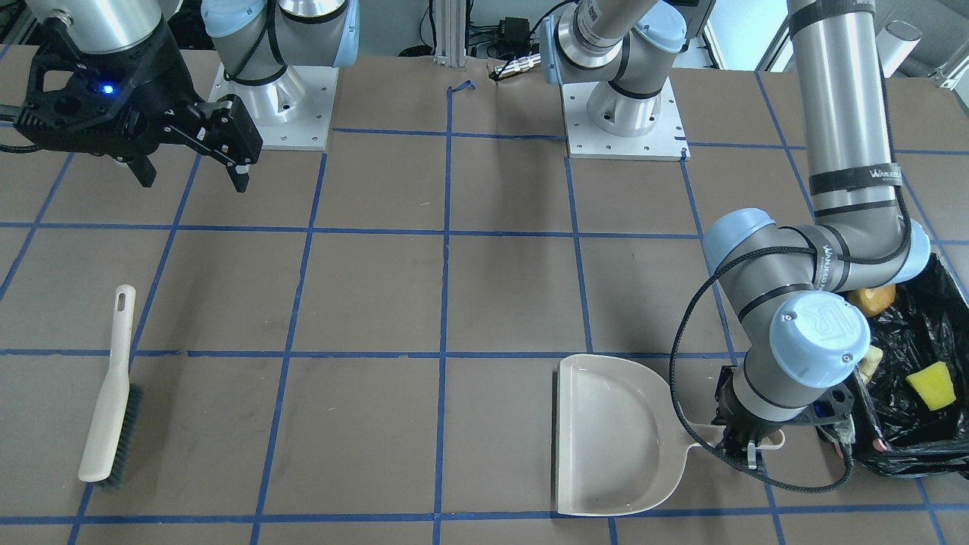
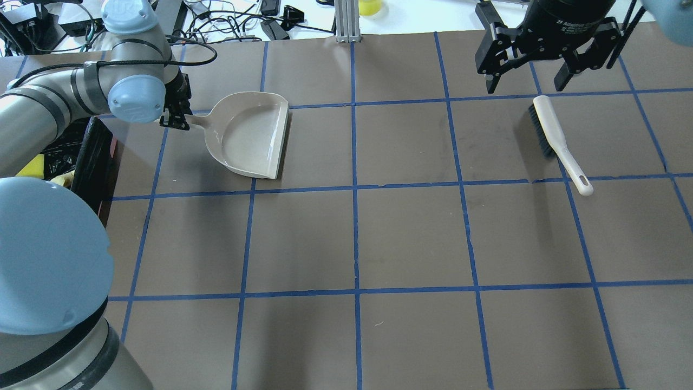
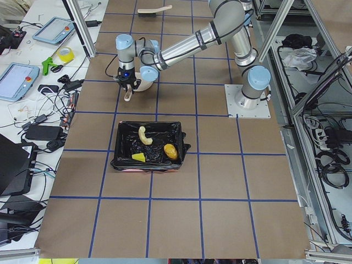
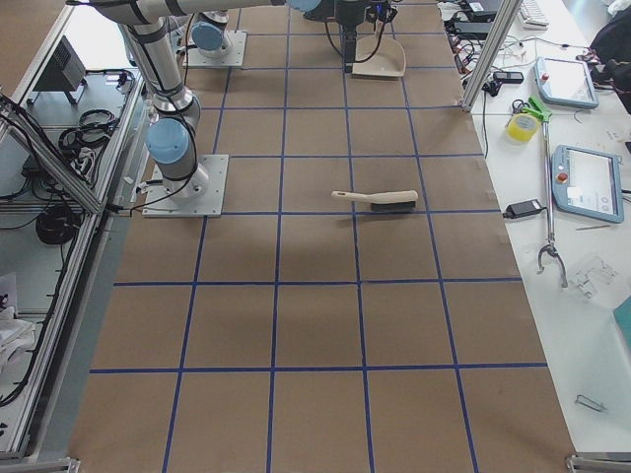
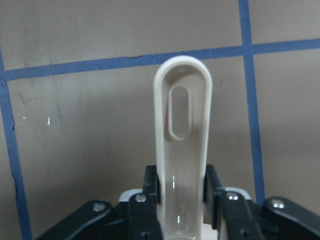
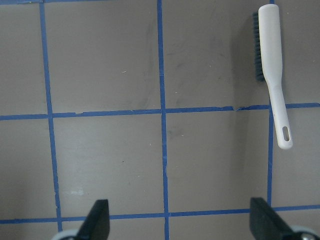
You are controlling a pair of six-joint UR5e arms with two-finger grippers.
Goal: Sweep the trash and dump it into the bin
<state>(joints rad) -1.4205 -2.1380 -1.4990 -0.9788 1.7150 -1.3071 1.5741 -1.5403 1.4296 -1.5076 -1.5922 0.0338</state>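
Observation:
All three pieces of trash lie inside the bin (image 1: 927, 322), a box lined with a black bag: a golden-brown lump (image 1: 874, 297), a tan curved piece (image 3: 143, 136) and a yellow sponge (image 1: 931, 384). Beside the bin the beige dustpan (image 1: 613, 435) is held just above the table and holds nothing. My left gripper (image 1: 746, 446) is shut on the dustpan's handle (image 5: 182, 135), a finger pressed to each side. My right gripper (image 2: 525, 84) hangs open above the table, near the beige hand brush (image 2: 557, 143), which lies loose on the surface.
Brown table marked with blue tape squares. Both arm bases (image 1: 624, 113) are bolted at the robot's side. The bin (image 2: 89, 157) sits at the table's left end. Off the table's far edge stand tablets, tape and cables (image 3: 55, 55).

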